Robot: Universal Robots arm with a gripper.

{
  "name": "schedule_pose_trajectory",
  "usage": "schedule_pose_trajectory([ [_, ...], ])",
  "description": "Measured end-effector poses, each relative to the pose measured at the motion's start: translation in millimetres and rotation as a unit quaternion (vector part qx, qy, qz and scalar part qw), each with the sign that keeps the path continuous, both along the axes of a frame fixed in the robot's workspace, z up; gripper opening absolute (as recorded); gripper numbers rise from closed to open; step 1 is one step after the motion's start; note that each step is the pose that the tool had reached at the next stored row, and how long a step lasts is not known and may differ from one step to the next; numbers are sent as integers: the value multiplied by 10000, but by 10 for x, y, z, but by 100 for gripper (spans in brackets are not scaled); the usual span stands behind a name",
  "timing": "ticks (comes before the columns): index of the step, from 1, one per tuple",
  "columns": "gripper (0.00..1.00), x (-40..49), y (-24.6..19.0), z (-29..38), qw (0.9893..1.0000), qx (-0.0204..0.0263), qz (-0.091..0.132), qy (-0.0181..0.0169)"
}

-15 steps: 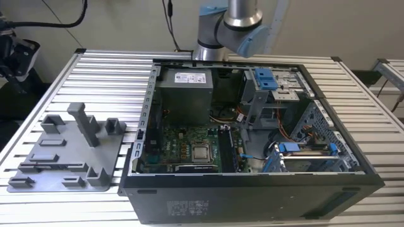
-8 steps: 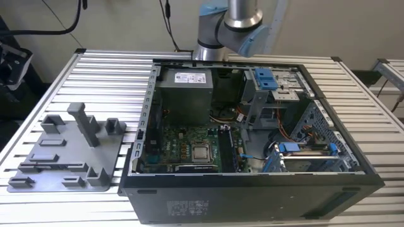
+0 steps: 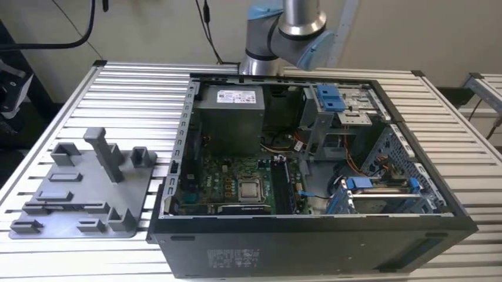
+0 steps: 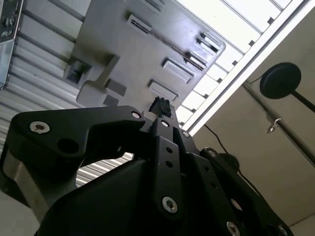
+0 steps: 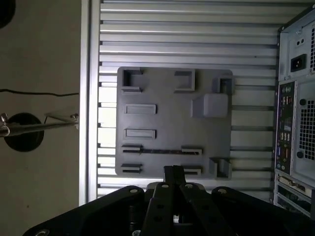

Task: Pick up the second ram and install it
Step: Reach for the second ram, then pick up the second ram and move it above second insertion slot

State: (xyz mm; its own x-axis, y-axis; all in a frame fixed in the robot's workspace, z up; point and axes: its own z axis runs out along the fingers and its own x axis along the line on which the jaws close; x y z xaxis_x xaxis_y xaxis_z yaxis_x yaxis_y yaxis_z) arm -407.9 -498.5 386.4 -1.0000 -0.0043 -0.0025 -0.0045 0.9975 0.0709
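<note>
While the gripper (image 5: 173, 171) hangs above the grey tray (image 5: 167, 115), fingers (image 5: 170, 173) together and empty, the second ram (image 5: 160, 151) seems to stand on edge in the tray. Pickup looks unstarted; grasping calls for fingers parted astride that thin edge.

The arm (image 3: 292, 23) is cut off by the exterior view's upper edge. What is seated in the motherboard (image 3: 235, 182) slots is too small to be told. The gripper (image 5: 173, 171) (image 4: 160, 105) body is cropped in both wrist views.
</note>
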Motion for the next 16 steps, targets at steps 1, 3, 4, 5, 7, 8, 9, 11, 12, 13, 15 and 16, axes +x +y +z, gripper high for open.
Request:
schedule_pose_trajectory([
  [1, 11, 0, 0, 0, 10000, 0, 0, 0],
  [3, 11, -1, 0, 1, 10000, 0, 0, 1],
  [4, 11, -1, -1, 1, 10000, 0, 1, 1],
  [5, 11, -2, -1, 0, 10000, 0, 1, 0],
  [7, 11, -4, -1, 0, 10000, 0, 1, 0],
  [8, 11, -5, -1, 0, 10000, 0, 1, 0],
  [9, 11, -5, -1, 0, 10000, 0, 1, 0],
  [11, 11, -6, 0, 0, 10000, 0, 0, 0],
  [12, 11, -6, 0, 0, 10000, 0, 1, 0],
  [13, 11, -6, -1, 0, 10000, 0, 1, 0],
  [15, 11, -7, -1, 0, 10000, 0, 1, 0],
  [16, 11, -8, 1, 0, 10000, 0, 1, 0],
])
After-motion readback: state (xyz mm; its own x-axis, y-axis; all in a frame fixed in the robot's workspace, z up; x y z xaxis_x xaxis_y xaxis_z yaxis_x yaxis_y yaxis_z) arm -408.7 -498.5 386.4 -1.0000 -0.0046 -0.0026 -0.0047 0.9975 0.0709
